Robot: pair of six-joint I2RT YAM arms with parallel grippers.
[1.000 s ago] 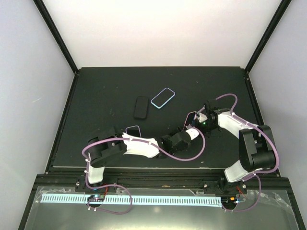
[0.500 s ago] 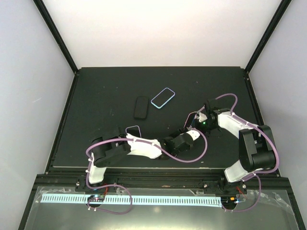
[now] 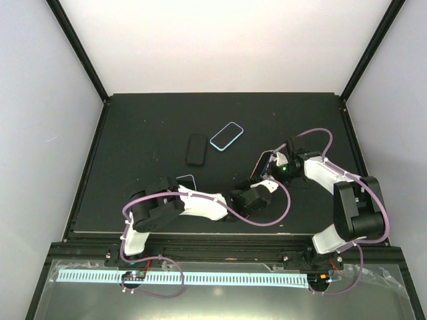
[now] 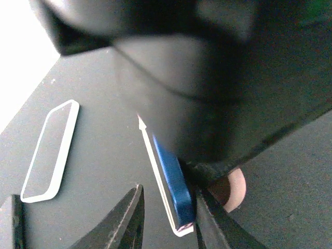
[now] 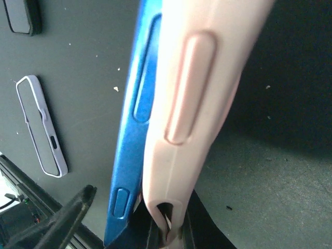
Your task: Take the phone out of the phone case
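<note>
A blue phone (image 3: 260, 164) in a pink case stands tilted up on edge between my two grippers at the table's right middle. In the right wrist view the blue phone (image 5: 132, 119) has peeled away from the pink case (image 5: 197, 83) along one long side. My right gripper (image 5: 176, 233) is shut on the case's bottom end. My left gripper (image 4: 169, 192) is open and straddles the phone's edge (image 4: 174, 176). One finger touches the phone on the case side, next to a bit of pink case (image 4: 234, 188). The other stands apart.
A phone-shaped item with a light blue rim (image 3: 225, 135) and a black case (image 3: 196, 149) lie flat at the table's middle back. A white-rimmed one (image 3: 185, 180) lies by my left forearm and also shows in the right wrist view. Black frame posts border the table.
The phone and case were already tilted up and have turned only slightly. My left arm has shifted slightly right toward it.
</note>
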